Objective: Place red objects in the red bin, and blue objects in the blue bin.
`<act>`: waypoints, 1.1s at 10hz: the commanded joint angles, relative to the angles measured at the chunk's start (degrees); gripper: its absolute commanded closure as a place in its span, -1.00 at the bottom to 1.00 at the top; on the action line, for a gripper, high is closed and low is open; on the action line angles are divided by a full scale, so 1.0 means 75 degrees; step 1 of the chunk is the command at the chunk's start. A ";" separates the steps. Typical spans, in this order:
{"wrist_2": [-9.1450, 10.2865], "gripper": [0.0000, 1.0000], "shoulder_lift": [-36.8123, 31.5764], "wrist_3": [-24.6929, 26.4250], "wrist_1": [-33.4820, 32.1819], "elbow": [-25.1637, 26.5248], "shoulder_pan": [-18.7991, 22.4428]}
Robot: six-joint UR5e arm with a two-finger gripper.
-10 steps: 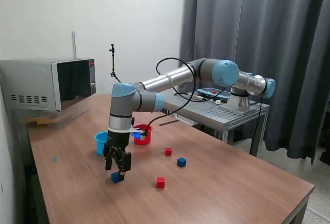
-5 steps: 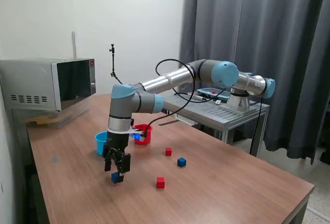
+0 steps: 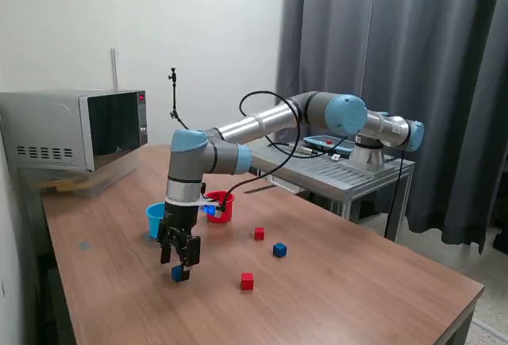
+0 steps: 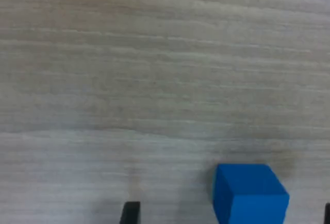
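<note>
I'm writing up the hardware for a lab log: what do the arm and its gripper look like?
The arm has silver-grey tube links with light blue caps at the joints and a silver base. A black cable loops loosely along it toward the wrist. The gripper is black with two short fingers; the wrist view shows only dark fingertips at the frame edge.

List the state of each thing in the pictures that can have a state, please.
Gripper: open, a blue cube between its fingers, not yet gripped.
Second blue cube: loose on table.
Two red cubes: loose on table.
Red bin: upright.
Blue bin: upright.
Microwave: door shut.
</note>
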 commanded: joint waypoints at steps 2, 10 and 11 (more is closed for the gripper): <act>0.0012 1.00 0.0005 0.0012 0.0000 -0.0001 0.0000; 0.0012 1.00 0.0005 0.0070 0.0000 0.0011 0.0012; 0.0000 1.00 -0.0042 0.0093 0.0000 0.0023 0.0023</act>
